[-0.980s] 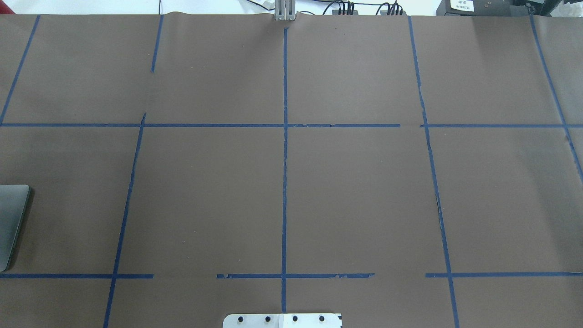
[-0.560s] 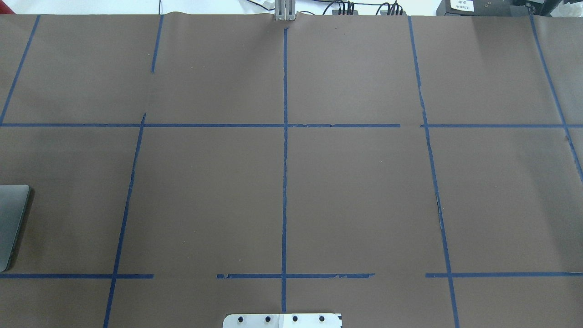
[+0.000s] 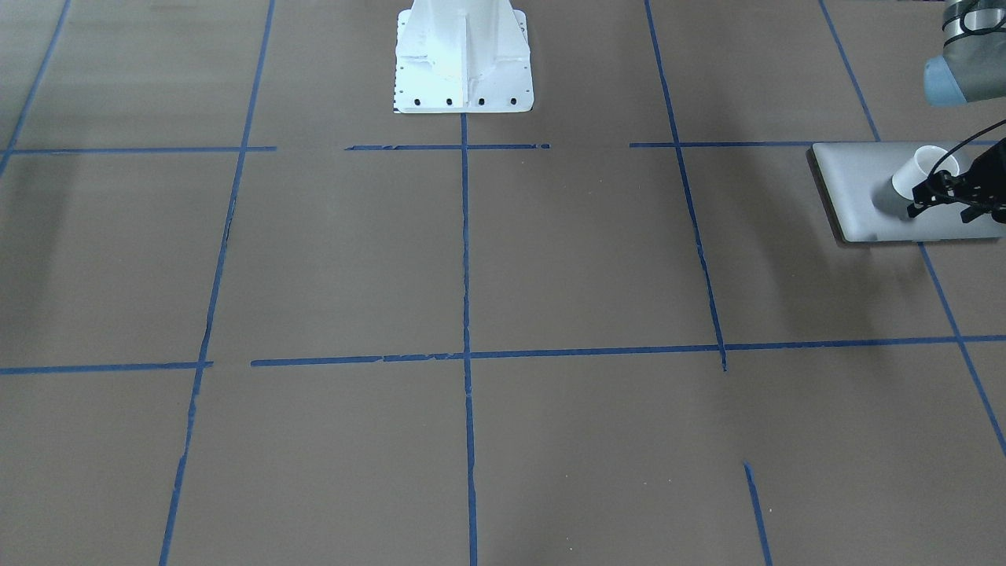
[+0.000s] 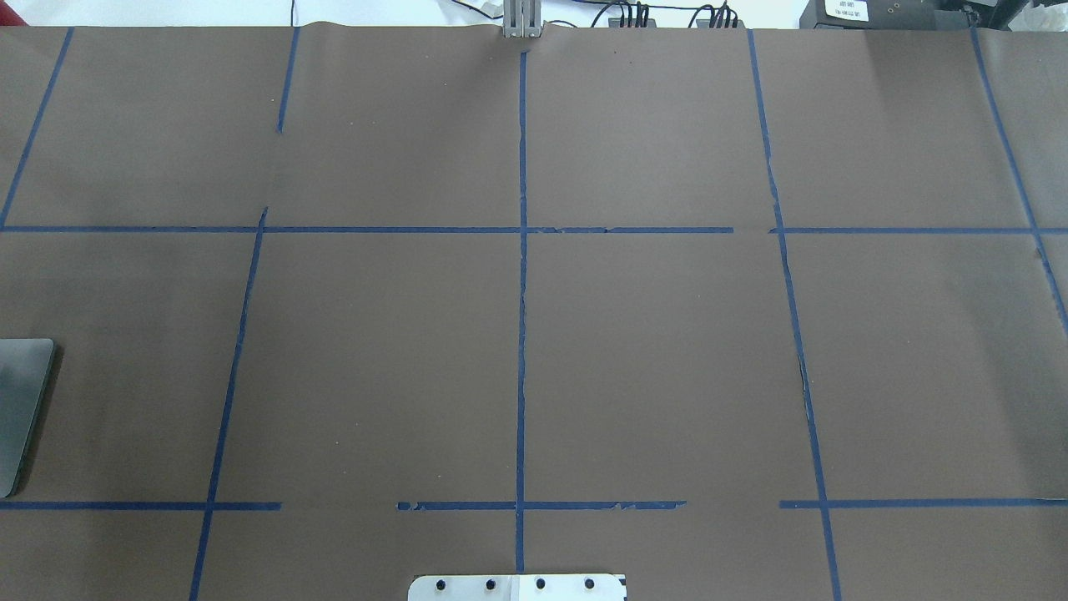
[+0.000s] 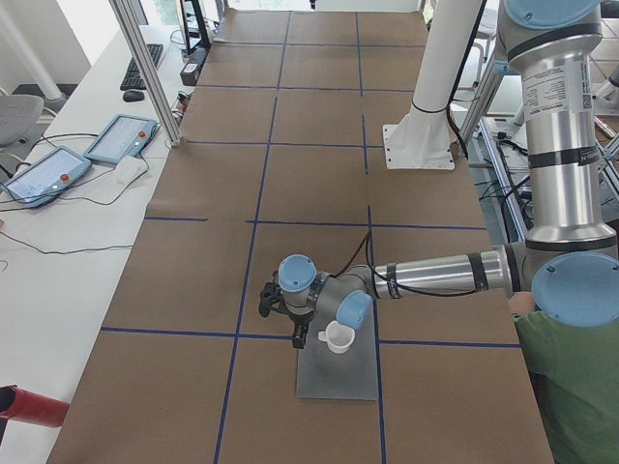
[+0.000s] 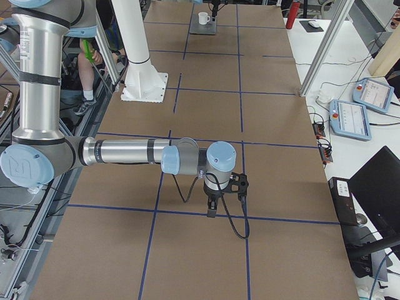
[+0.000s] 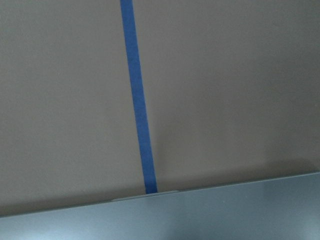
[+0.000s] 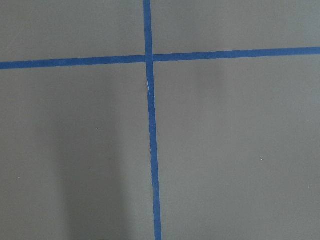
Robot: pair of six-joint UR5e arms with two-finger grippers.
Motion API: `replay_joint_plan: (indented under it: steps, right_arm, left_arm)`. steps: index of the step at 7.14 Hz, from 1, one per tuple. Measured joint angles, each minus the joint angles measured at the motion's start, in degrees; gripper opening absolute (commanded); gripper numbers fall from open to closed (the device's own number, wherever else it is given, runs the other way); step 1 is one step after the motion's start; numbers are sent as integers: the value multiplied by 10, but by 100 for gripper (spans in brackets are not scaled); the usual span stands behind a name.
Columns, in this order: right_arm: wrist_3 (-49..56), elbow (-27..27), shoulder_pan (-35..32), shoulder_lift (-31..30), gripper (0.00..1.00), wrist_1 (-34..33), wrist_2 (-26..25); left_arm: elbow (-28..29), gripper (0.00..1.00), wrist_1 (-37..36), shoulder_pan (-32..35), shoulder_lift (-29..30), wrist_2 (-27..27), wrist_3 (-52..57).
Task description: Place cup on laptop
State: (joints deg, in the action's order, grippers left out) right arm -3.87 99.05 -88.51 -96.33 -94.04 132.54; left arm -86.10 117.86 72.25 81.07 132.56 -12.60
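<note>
The white cup (image 3: 921, 173) stands upright on the silver-grey laptop (image 3: 864, 196) at the table's end on my left side. My left gripper (image 3: 940, 212) hangs over the laptop right beside the cup, on the side away from my base. Its jaws stand apart and hold nothing. The exterior left view shows the cup (image 5: 338, 336), the laptop (image 5: 338, 379) and the left gripper (image 5: 282, 324). The left wrist view shows only the laptop's edge (image 7: 210, 215). My right gripper (image 6: 225, 203) hovers over bare table far from both; it is open.
Only the laptop's corner (image 4: 21, 401) shows in the overhead view. My white base (image 3: 464, 71) stands at the table's near-robot edge. Blue tape lines (image 3: 465, 259) grid the brown table. A person in green (image 5: 571, 387) sits beside my left arm.
</note>
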Motion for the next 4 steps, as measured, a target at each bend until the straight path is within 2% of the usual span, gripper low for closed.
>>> replay_joint_plan:
  steps: [3,4]
  right_arm:
    - [0,0,0,0,100,0,0]
    - [0,0,0,0,100,0,0]
  left_arm:
    - [-12,100,-210,115,68,-2,201]
    - [-22,100,-259,146,80,-2,235]
